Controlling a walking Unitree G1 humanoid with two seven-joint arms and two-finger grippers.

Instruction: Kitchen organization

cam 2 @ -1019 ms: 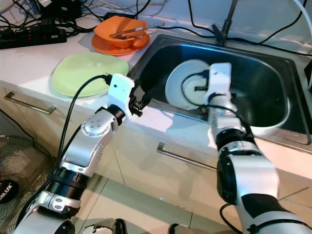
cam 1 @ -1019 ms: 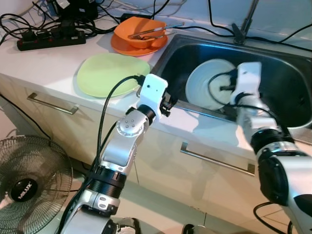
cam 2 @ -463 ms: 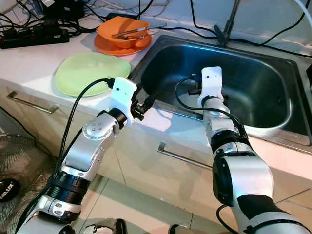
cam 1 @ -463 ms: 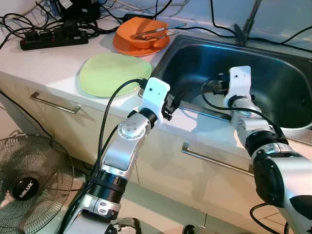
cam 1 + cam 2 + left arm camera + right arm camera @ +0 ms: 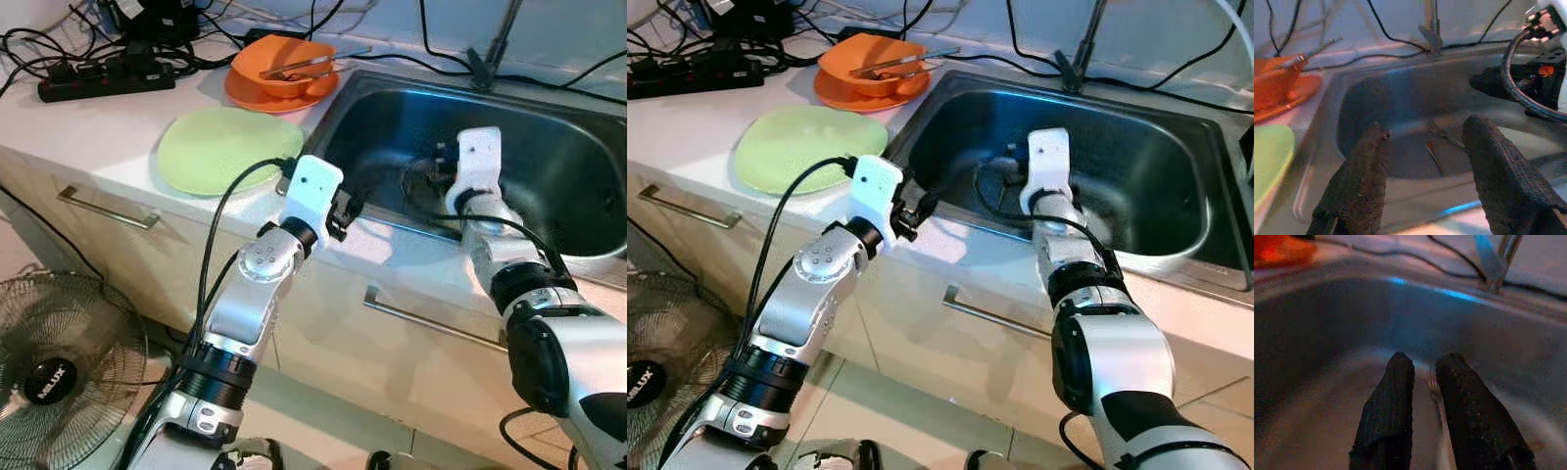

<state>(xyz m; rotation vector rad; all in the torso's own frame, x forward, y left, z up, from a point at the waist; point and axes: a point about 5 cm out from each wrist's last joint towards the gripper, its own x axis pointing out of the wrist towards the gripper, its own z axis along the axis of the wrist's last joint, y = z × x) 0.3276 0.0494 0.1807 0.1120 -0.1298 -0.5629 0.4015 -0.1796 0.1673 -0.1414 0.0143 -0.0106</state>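
My right gripper (image 5: pixel 1425 363) reaches down into the steel sink (image 5: pixel 578 147), its two fingers a narrow gap apart with nothing between them. Just beyond its tips a fork (image 5: pixel 1434 384) lies flat on the sink bottom. My left gripper (image 5: pixel 348 206) hovers at the sink's front left rim, fingers wide apart and empty. A green plate (image 5: pixel 220 147) lies on the white counter left of the sink. Behind it an orange bowl (image 5: pixel 284 61) sits on an orange plate (image 5: pixel 257 98) with metal cutlery (image 5: pixel 309 61) across it.
A faucet (image 5: pixel 495 44) stands behind the sink. Black cables and a power strip (image 5: pixel 98 83) crowd the counter's back left. Drawer handles (image 5: pixel 103 208) run along the cabinet front. A floor fan (image 5: pixel 49 367) stands at the lower left.
The white plate that stood upright against my right gripper a second ago can no longer be seen in the sink. The right wrist has shifted slightly left. The left arm has barely moved.
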